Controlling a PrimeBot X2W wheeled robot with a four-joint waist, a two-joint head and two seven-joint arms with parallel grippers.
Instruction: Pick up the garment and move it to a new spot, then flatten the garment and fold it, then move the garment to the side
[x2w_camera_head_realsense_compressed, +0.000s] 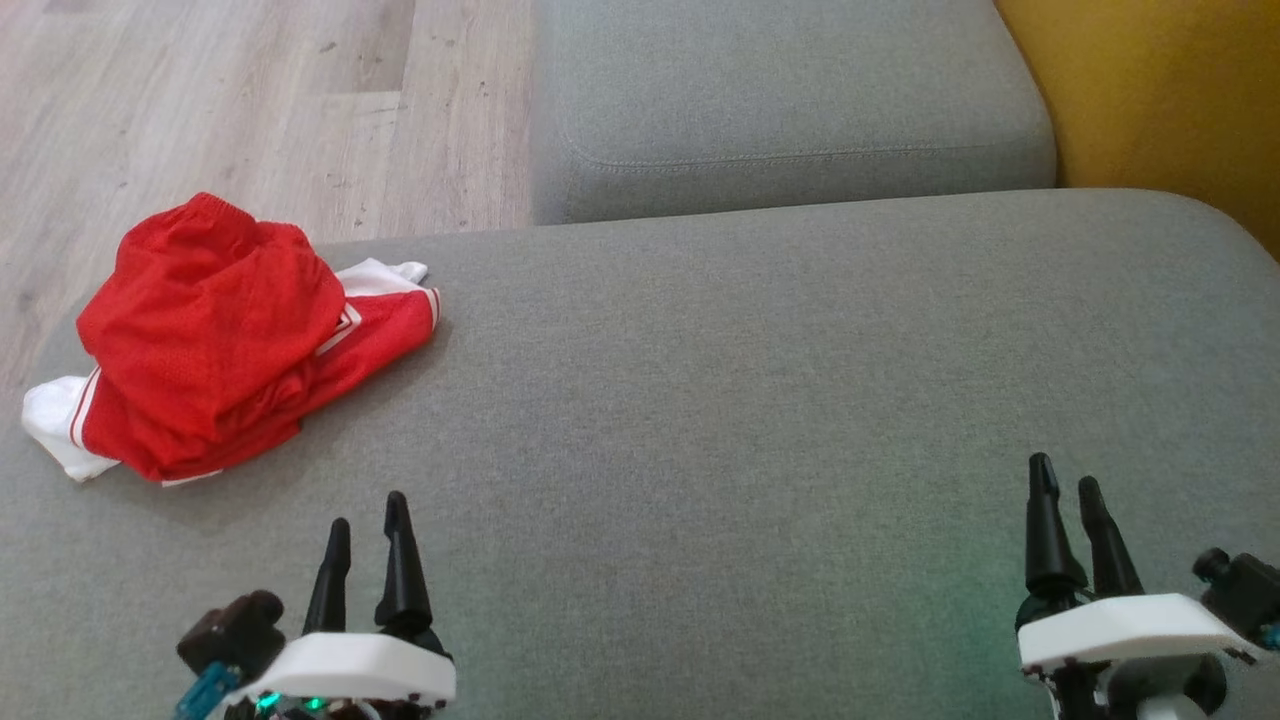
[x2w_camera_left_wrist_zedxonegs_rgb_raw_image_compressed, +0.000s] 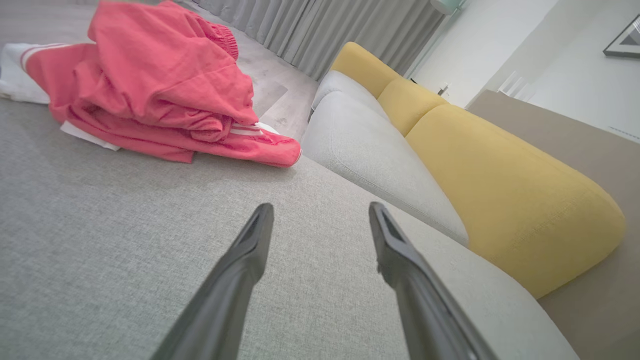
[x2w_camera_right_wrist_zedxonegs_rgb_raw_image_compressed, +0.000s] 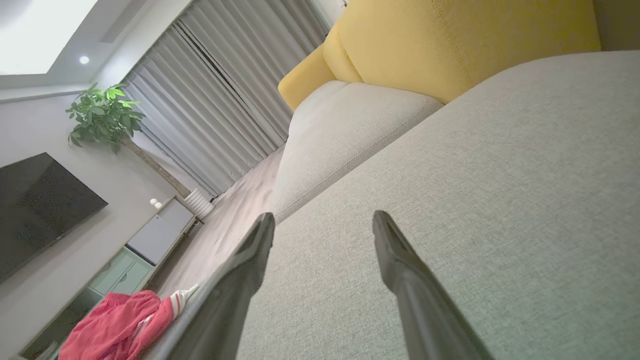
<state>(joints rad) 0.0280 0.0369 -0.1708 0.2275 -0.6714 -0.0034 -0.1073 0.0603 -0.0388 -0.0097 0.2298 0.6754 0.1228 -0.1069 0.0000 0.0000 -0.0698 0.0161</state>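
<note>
A crumpled red garment (x2w_camera_head_realsense_compressed: 215, 335) with white trim lies heaped at the left edge of the grey sofa seat (x2w_camera_head_realsense_compressed: 750, 400). In the left wrist view the garment (x2w_camera_left_wrist_zedxonegs_rgb_raw_image_compressed: 155, 85) sits ahead and to the left of the fingers. My left gripper (x2w_camera_head_realsense_compressed: 368, 520) hovers open over bare cushion, a short way in front of the garment, with nothing between its fingers. Far to the right, my right gripper (x2w_camera_head_realsense_compressed: 1065, 480) is also open and empty above the seat. The right wrist view catches the garment (x2w_camera_right_wrist_zedxonegs_rgb_raw_image_compressed: 120, 325) at its lower left corner.
A second grey cushion (x2w_camera_head_realsense_compressed: 780, 100) lies behind the seat, with yellow back cushions (x2w_camera_left_wrist_zedxonegs_rgb_raw_image_compressed: 500, 170) along the right. Wooden floor (x2w_camera_head_realsense_compressed: 250, 100) runs past the sofa's left edge. Curtains (x2w_camera_right_wrist_zedxonegs_rgb_raw_image_compressed: 220, 100), a potted plant (x2w_camera_right_wrist_zedxonegs_rgb_raw_image_compressed: 105, 112) and a dark screen (x2w_camera_right_wrist_zedxonegs_rgb_raw_image_compressed: 35, 205) stand across the room.
</note>
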